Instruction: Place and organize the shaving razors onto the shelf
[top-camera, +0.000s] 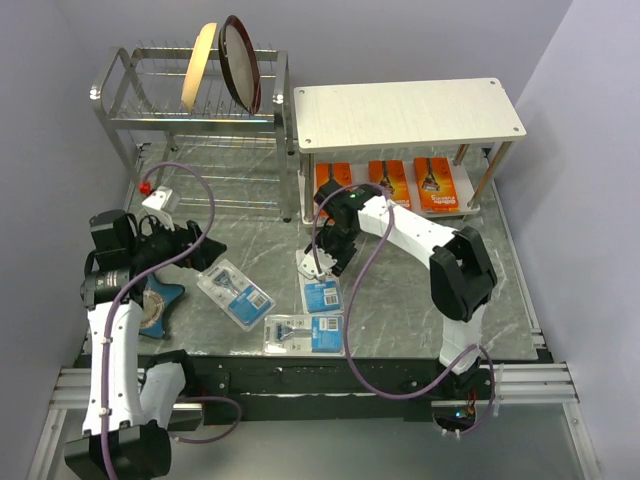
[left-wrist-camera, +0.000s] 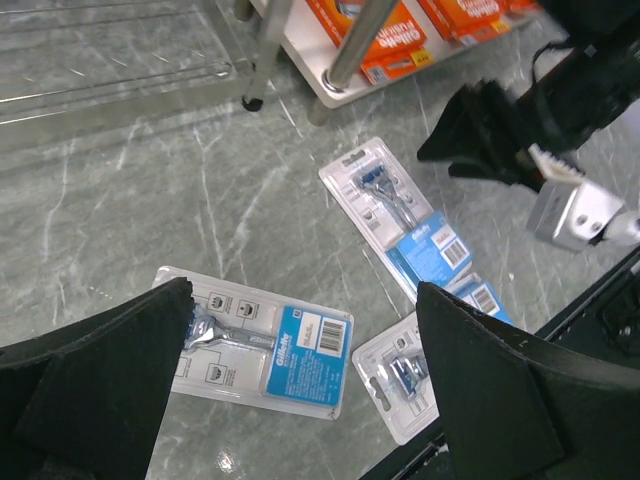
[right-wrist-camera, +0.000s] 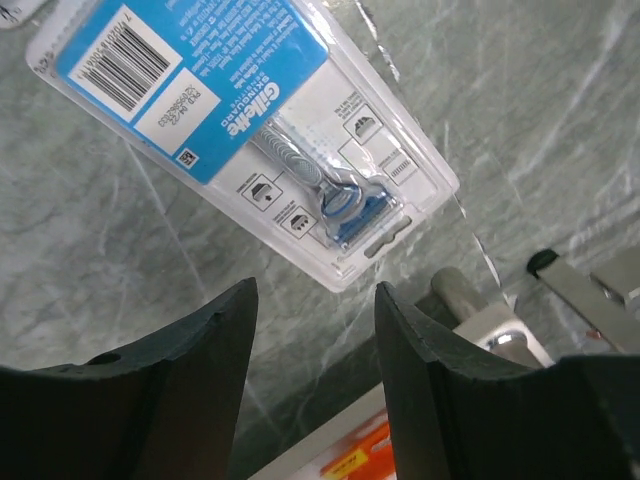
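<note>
While hanging over a clear razor pack (right-wrist-camera: 250, 130), got right gripper (right-wrist-camera: 315, 300) jaws spread, pinching nothing. Same with left gripper (left-wrist-camera: 305, 300), spread wide.

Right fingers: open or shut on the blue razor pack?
Open. The right fingers stand apart with bare table between them; the blue razor pack lies beyond their tips.

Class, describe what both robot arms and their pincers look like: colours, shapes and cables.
The left arm and right arm have white links joined by black joints. A purple cable loops loosely along each. The left pincer and right pincer each have two matte black, wedge-shaped fingers.
</note>
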